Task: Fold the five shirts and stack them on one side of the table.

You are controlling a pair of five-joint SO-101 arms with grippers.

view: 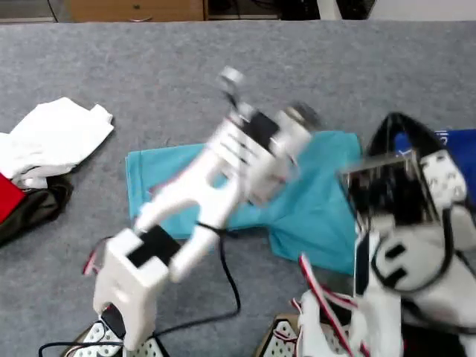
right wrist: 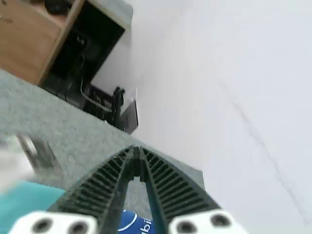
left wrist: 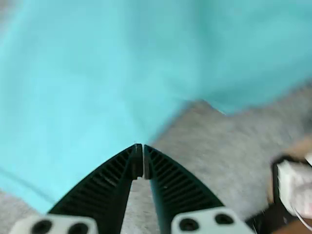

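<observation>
Worktop [view: 149,82]: grey cloth surface, shirts spread from 9 o'clock to 3 o'clock.
Teal shirt [view: 320,201]: lies flat at the centre, partly folded, with a rumpled flap toward 5 o'clock.
Left arm [view: 201,186]: slants from 7 o'clock across the teal shirt.
Right arm [view: 409,223]: stands at 4 o'clock, beside the shirt's edge.
White shirt [view: 56,137]: bunched at 9 o'clock, touching the red shirt [view: 6,197] and black shirt [view: 33,208].
Blue shirt [view: 457,141]: at 3 o'clock, partly behind the right arm.
Left claw [left wrist: 138,148]: pinched together, empty, over the teal shirt's [left wrist: 97,73] hem.
Right claw [right wrist: 136,151]: pressed together, empty, aimed up at the wall.
Risk: a closed claw lowered on the hem would likely shove and wrinkle the cloth instead of gripping it, and dragging one layer alone could skew the fold.
</observation>
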